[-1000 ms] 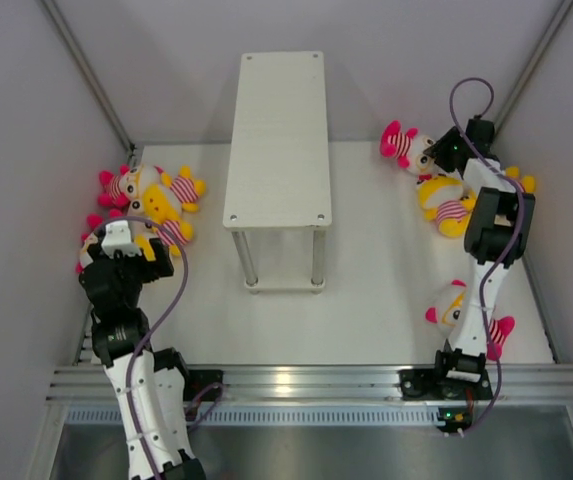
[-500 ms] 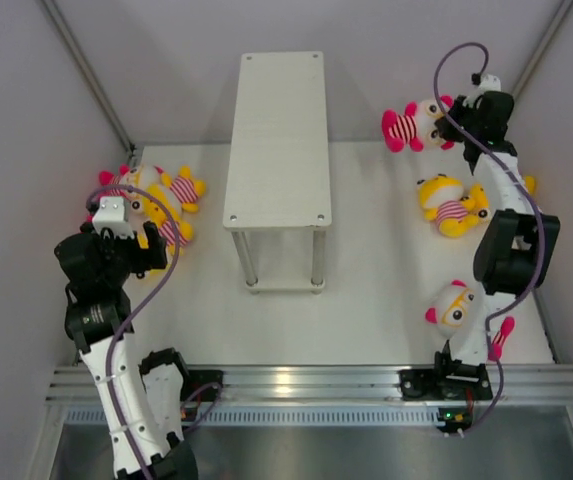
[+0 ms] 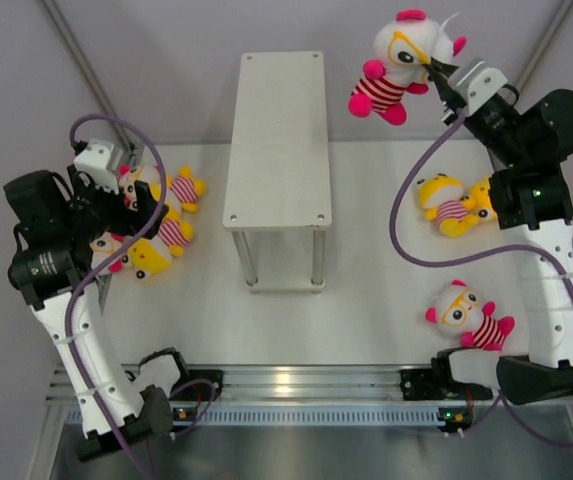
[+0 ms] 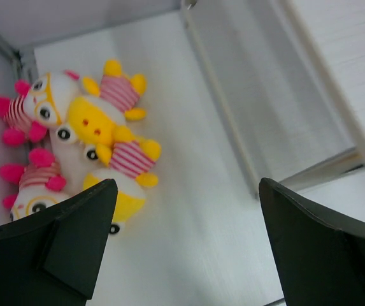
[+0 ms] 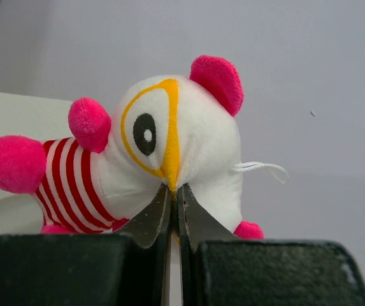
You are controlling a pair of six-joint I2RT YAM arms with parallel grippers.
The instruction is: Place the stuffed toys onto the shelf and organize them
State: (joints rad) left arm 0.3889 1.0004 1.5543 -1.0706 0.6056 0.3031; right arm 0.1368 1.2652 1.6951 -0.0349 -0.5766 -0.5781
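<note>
- Since a second ago, your right arm has hoisted the white-headed toy (image 3: 398,62) off the table (image 3: 366,300) at the right. It now hangs in the upper right of the top view, and your left arm has reared up toward the left wall.
- Judging by the layout, you are carrying the first toy over to the shelf (image 3: 278,140), whose top board has no toys on it yet.
- Other toys wait on the table, near to far:
  - a white toy (image 3: 463,312) at lower right
  - two yellow toys (image 3: 449,206) at mid right
  - a pile of four (image 3: 156,225) at mid left, against the wall
- For the next move, swing the held toy leftward to your open left gripper and let it take hold before you let go. It dangles from a small pinch of fabric, so it may sway or drop askew.
- Your left gripper (image 4: 188,248) is spread wide and holds nothing. It hovers above the pile without touching it.
- Your right gripper (image 5: 172,191) is clenched tight on the white-headed toy, its fingertips nipping the fabric at the foot of the orange face seam.
</note>
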